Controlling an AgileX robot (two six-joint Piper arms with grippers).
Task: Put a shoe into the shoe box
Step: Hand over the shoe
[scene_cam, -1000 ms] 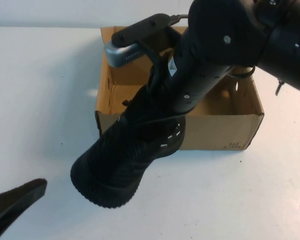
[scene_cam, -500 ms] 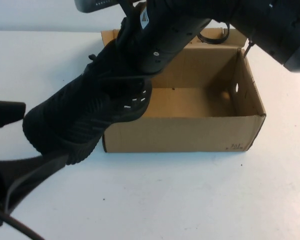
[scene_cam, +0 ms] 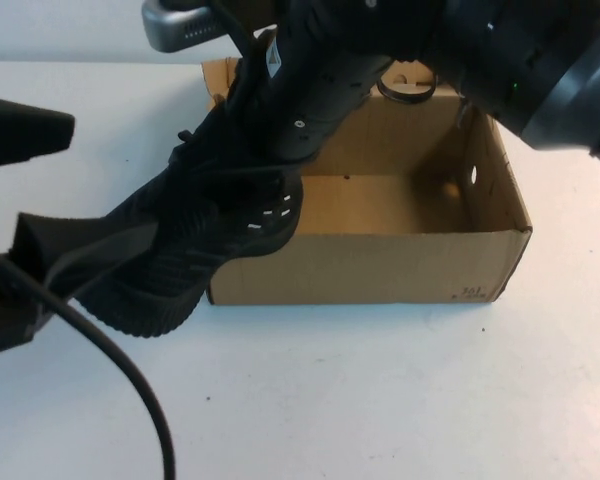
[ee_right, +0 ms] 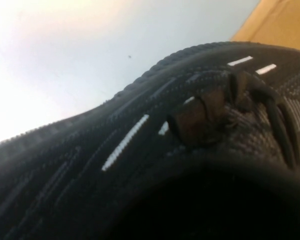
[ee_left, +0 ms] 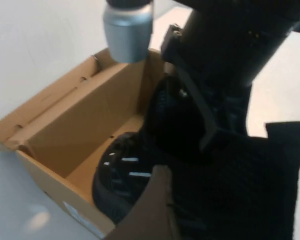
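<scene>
white table; right fingers grip shoe.

The shoe box stands on the surface toward its far side, its open top facing up. The shoe hangs over the box's left end, toe above the box, heel out to the left, held from above by the right end effector. The left end effector flanks the heel at far left.
</scene>
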